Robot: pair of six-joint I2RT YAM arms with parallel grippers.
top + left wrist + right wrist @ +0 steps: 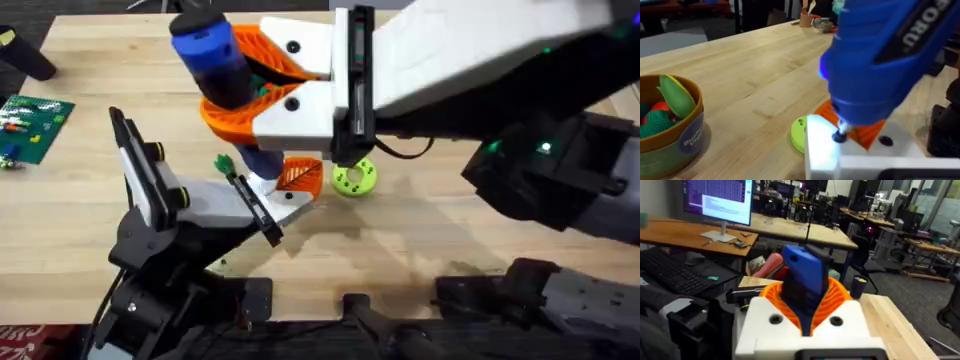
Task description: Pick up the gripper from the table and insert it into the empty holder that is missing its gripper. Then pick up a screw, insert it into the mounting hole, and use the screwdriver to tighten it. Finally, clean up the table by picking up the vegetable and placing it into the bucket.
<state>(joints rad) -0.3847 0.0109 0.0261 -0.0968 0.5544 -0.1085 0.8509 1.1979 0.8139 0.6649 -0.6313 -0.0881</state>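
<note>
The screwdriver [215, 60] stood nearly upright over the holder [860, 155], its bit seated on a dark screw [840, 136] in the white block beside the orange ribbed gripper [299, 177] — so I judged we were in the tightening step. My right pincer [262, 85] was clamped around the blue barrel with its orange jaws. The left pincer [205, 190], which the block was part of, lay low; I could not tell how far it was parted. Next I would want steady downward pressure, keeping the bit square on the screw head until it seated. A green round part [354, 177] sat just beside the holder on the pale wooden tabletop [430, 230]. A bucket [670, 125] holding vegetables stood well apart. Behind, the room held desks and a lit monitor [720, 200].
</note>
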